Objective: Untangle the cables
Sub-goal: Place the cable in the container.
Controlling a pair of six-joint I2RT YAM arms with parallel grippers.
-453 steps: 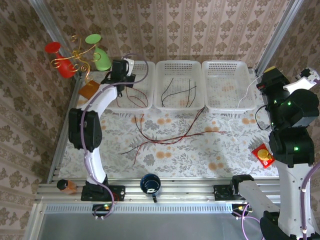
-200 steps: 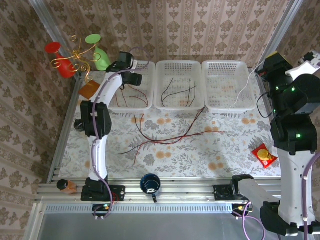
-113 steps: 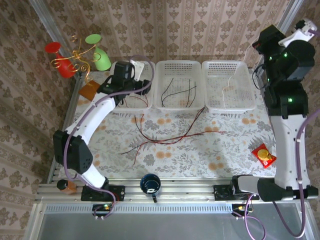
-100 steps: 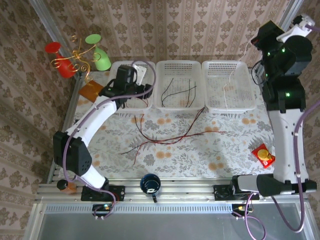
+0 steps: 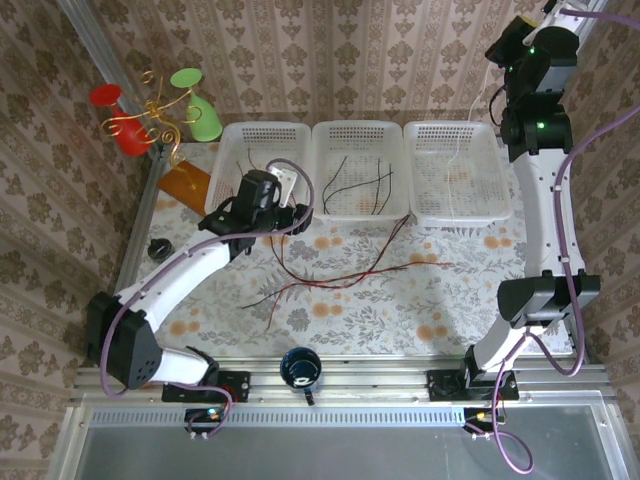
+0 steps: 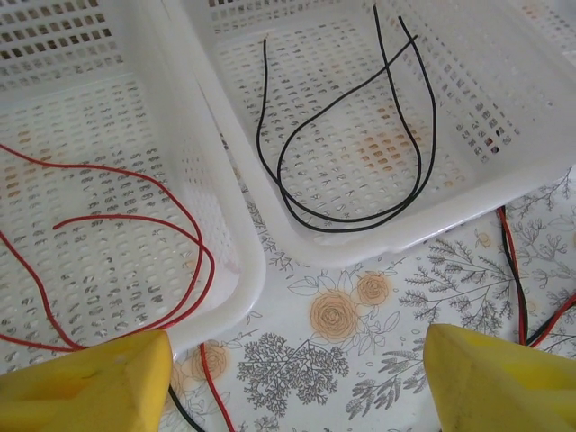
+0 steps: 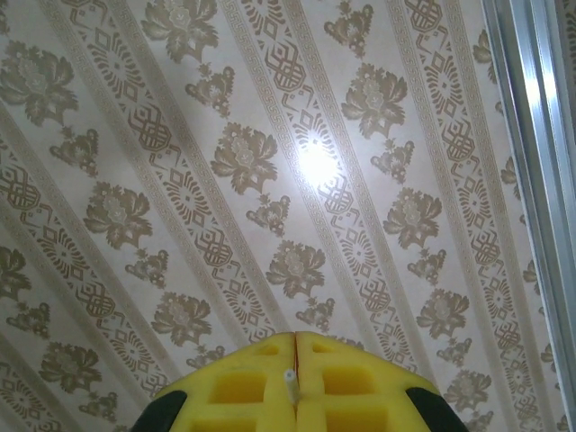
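Several red and black cables (image 5: 340,275) lie tangled on the flowered cloth in front of the baskets. Black cables (image 6: 360,171) rest in the middle basket (image 5: 358,130) and red cables (image 6: 117,261) in the left basket (image 5: 222,140). My left gripper (image 5: 272,212) hovers open over the cloth at the front rims of those two baskets, its yellow fingers (image 6: 90,382) wide apart with nothing between them (image 6: 297,387). My right gripper (image 5: 518,25) is raised high at the back right, pads (image 7: 360,387) shut on the end of a thin white cable (image 7: 290,378), which hangs toward the right basket (image 5: 455,205).
A dark blue mug (image 5: 300,368) stands at the near table edge. Red and green ornaments on a gold wire stand (image 5: 150,115) and an orange block (image 5: 185,183) sit at the back left. A metal frame post (image 7: 531,180) runs next to the patterned wall.
The right arm has swung upward and back toward the wall, lifting the white cable with it. The left gripper has come from over the left basket toward me, out over the cloth.
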